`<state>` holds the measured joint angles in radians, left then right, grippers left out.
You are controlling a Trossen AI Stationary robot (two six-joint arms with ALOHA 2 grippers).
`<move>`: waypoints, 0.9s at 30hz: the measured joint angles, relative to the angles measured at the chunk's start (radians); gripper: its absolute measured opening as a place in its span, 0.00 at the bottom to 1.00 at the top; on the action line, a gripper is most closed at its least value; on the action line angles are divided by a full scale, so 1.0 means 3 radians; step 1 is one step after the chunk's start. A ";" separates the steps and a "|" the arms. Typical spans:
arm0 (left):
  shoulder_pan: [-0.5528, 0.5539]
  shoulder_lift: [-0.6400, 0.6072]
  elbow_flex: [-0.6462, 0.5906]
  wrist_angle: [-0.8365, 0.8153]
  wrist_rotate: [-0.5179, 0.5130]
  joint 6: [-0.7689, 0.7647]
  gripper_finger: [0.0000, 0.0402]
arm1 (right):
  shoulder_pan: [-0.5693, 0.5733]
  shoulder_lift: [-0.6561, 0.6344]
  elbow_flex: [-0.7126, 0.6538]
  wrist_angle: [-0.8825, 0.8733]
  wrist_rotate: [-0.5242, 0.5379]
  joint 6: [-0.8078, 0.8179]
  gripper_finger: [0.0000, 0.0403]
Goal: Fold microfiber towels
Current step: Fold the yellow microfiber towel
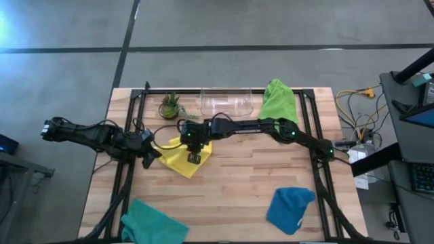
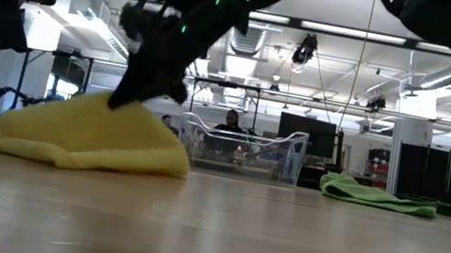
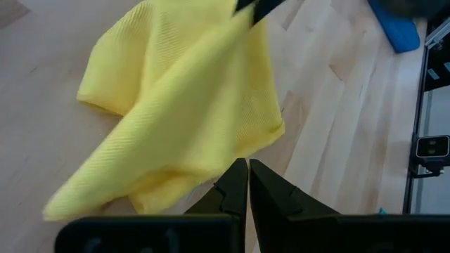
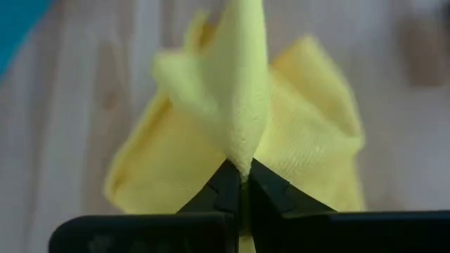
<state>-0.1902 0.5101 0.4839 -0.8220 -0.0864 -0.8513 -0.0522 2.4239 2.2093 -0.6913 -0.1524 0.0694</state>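
Right gripper (image 4: 239,184) clamped on a pinched peak of the yellow towel (image 1: 184,157), lifting it tent-like off the table (image 1: 258,183) just in front of the clear bin (image 1: 226,103). Left gripper (image 3: 247,184) pressed together, empty, just beside the towel's near edge. Lime towel (image 1: 279,102) right of the bin; blue (image 1: 290,209) and teal (image 1: 153,224) well apart at the front. Probably spreading before the first fold; next calls for flattening, then pinching a corner.

Right hand (image 1: 194,157) reaches from three o'clock, fingers pinched together; left hand (image 1: 150,154), from nine o'clock, fingers closed.
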 joint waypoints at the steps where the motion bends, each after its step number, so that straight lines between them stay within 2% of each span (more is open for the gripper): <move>1: 0.0000 0.0002 0.0000 0.0007 0.0000 -0.0001 0.00 | -0.0002 -0.0066 0.0015 -0.0030 0.0000 -0.0028 0.02; 4: 0.0000 -0.0002 0.0000 0.0012 0.0000 -0.0004 0.00 | -0.0002 -0.0319 0.0028 -0.0116 0.0042 -0.0082 0.02; 8: 0.0000 -0.0003 0.0011 0.0110 0.0000 -0.0009 0.00 | -0.0002 -0.0736 0.0027 -0.0277 0.0266 -0.0175 0.02; 12: 0.0000 -0.0008 0.0011 0.0420 -0.0014 0.0042 0.00 | -0.0004 -0.1087 0.0017 -0.0509 0.0499 -0.0160 0.02; 17: 0.0000 0.0001 0.0008 0.1026 -0.0253 0.0281 0.00 | -0.0002 -0.1418 0.0000 -0.0741 0.0532 -0.0046 0.02; 21: 0.0000 0.0099 0.0006 0.1705 -0.0420 0.0670 0.00 | 0.0029 -0.1615 0.0000 -0.0899 0.0679 0.0176 0.02; 27: 0.0000 0.0406 0.0039 0.2642 -0.0454 0.1645 0.00 | 0.0083 -0.1792 -0.0017 -0.0938 0.0864 0.0482 0.02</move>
<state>-0.1902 0.6320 0.4956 -0.0293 -0.2225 -0.3579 -0.0273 1.8864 2.2044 -0.9726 0.1069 0.2141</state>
